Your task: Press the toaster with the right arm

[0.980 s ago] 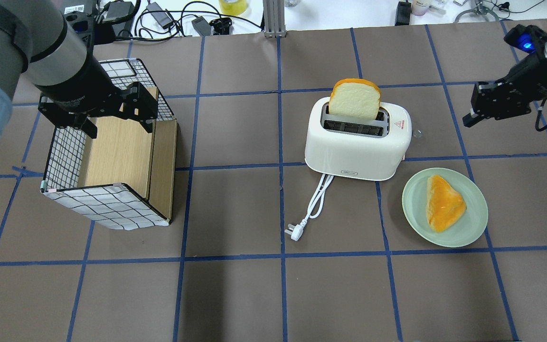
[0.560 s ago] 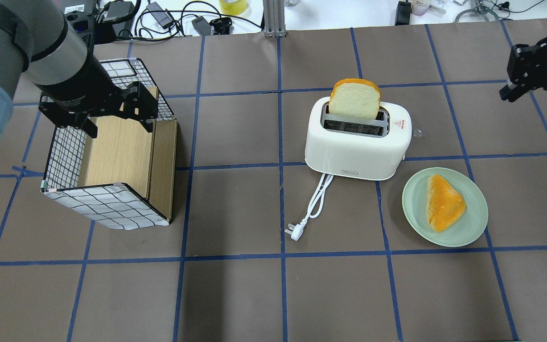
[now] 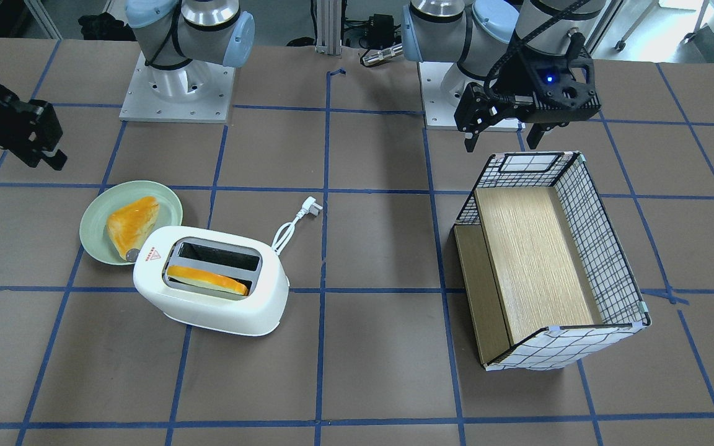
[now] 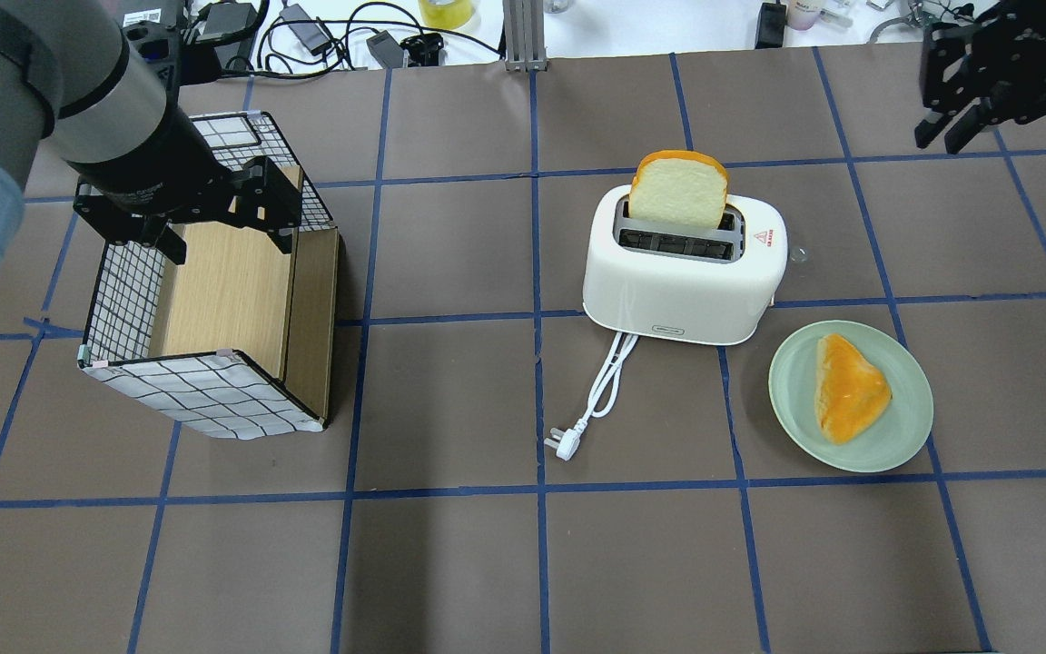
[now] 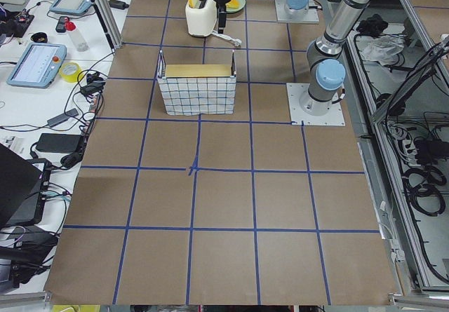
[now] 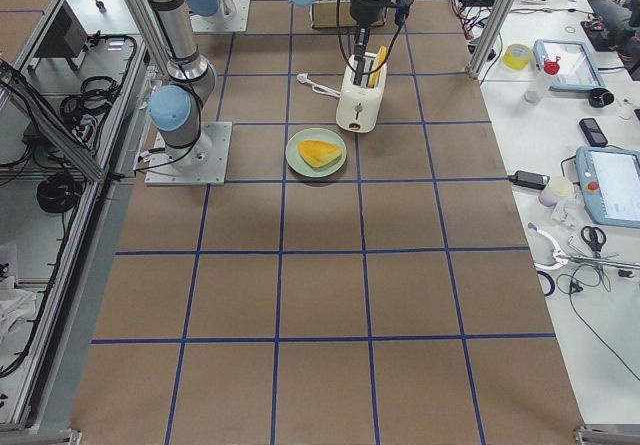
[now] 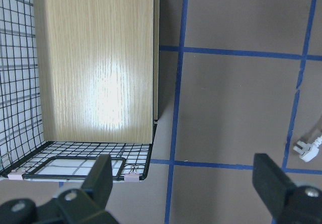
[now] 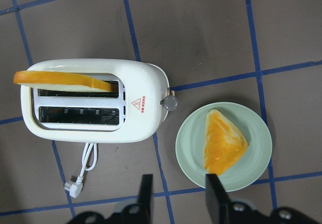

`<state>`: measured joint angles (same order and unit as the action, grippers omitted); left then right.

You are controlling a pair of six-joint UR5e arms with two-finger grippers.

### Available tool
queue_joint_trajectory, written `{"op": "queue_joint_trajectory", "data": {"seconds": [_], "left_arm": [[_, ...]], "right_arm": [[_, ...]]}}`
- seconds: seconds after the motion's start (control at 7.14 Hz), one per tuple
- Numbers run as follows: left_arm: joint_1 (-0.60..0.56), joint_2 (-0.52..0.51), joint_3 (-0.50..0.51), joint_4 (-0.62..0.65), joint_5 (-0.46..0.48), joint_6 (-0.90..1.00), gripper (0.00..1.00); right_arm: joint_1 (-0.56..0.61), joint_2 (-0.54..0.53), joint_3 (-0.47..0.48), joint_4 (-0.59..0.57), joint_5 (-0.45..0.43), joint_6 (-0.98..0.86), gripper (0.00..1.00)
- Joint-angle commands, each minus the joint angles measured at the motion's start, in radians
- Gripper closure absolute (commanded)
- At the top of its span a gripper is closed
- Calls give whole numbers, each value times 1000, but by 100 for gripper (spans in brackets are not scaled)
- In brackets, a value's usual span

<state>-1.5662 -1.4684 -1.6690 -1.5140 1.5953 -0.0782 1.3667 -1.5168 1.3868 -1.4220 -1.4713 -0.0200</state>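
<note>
The white toaster (image 4: 682, 282) stands mid-table with a bread slice (image 4: 677, 191) upright in its far slot. Its small grey lever knob (image 8: 170, 102) sticks out of the end that faces the green plate (image 4: 909, 427). The toaster also shows in the front view (image 3: 208, 303). My right gripper (image 4: 939, 138) hangs high at the far right, apart from the toaster, its fingers a little apart and empty. In its wrist view (image 8: 179, 199) it looks straight down on the toaster (image 8: 95, 128) and the plate (image 8: 256, 133). My left gripper (image 4: 228, 245) is open and empty over the basket.
A wire basket (image 4: 205, 391) with a checked liner and a wooden board inside stands at the left. The plate holds an orange-topped bread piece (image 4: 850, 386). The toaster's white cord and plug (image 4: 564, 447) lie in front of it. Cables and clutter line the far table edge.
My right gripper has moved up and away from the toaster toward the far right corner and has turned. The left arm, toaster and bread have not moved.
</note>
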Motion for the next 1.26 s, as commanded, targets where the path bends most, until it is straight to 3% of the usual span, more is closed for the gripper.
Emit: {"op": "queue_joint_trajectory", "data": {"seconds": [0.0, 0.42, 0.98, 1.12], "left_arm": [[0, -1, 0, 0, 0, 0, 0], [0, 0, 0, 0, 0, 0, 0], [0, 0, 0, 0, 0, 0, 0], [0, 0, 0, 0, 0, 0, 0]], "right_arm": [[115, 3, -3, -37, -100, 75, 0], [208, 3, -2, -57, -133, 253, 0], [232, 0, 24, -95, -130, 200, 2], [251, 0, 59, -188, -126, 159, 4]]}}
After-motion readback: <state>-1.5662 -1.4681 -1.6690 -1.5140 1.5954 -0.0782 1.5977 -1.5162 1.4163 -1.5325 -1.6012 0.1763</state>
